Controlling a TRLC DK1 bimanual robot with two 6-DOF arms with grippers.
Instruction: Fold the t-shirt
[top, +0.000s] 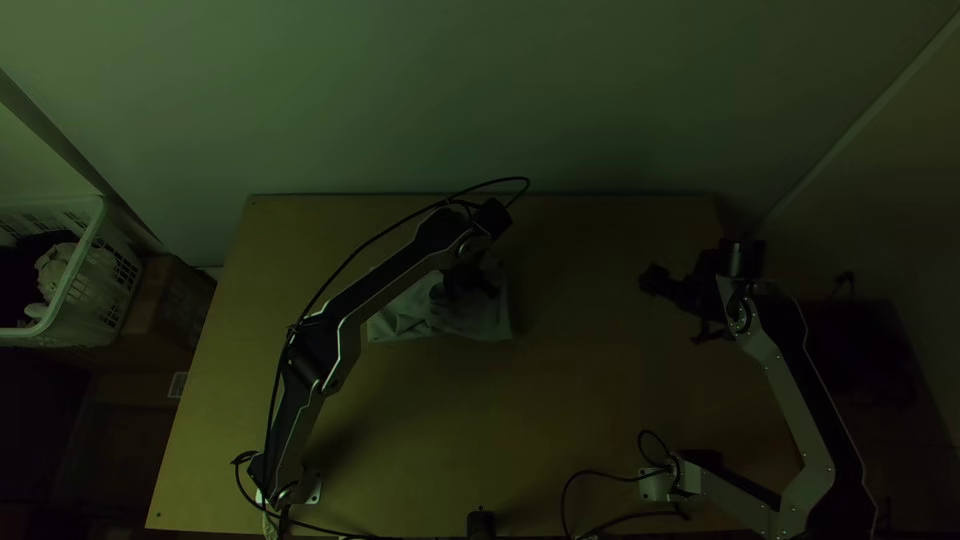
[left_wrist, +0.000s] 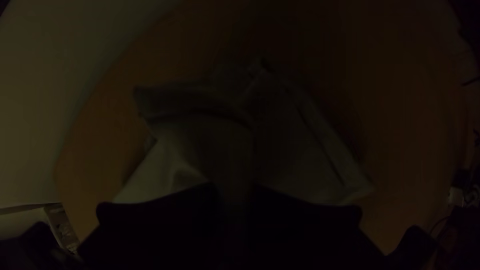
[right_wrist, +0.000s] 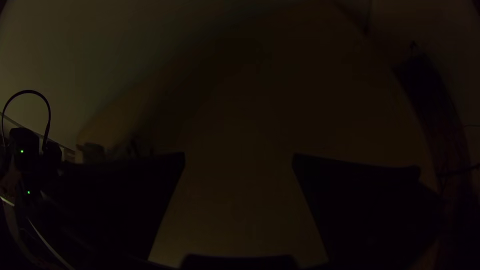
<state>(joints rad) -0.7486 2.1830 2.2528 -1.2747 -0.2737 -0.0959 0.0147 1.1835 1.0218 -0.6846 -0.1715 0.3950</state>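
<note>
L end effector (top: 470, 285) at rumpled tee (top: 409, 312) on counter (top: 560, 400), can't tell grip. R end effector (top: 672, 309) wide open, empty.

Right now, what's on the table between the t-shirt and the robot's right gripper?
Just a bare stretch of the wooden table between the t-shirt and the right gripper; the top view shows it.

The place looks like a small robotics lab or work corner; a silver-grey and black jointed left arm (top: 401, 276) and its matching right arm (top: 790, 400) stand at a light wooden table (top: 430, 430); thin black cables (top: 510, 179) trail from them; a plain pale wall (top: 480, 100) rises behind; a white lattice-sided basket (top: 112, 268) holds cloth (top: 52, 268).
</note>
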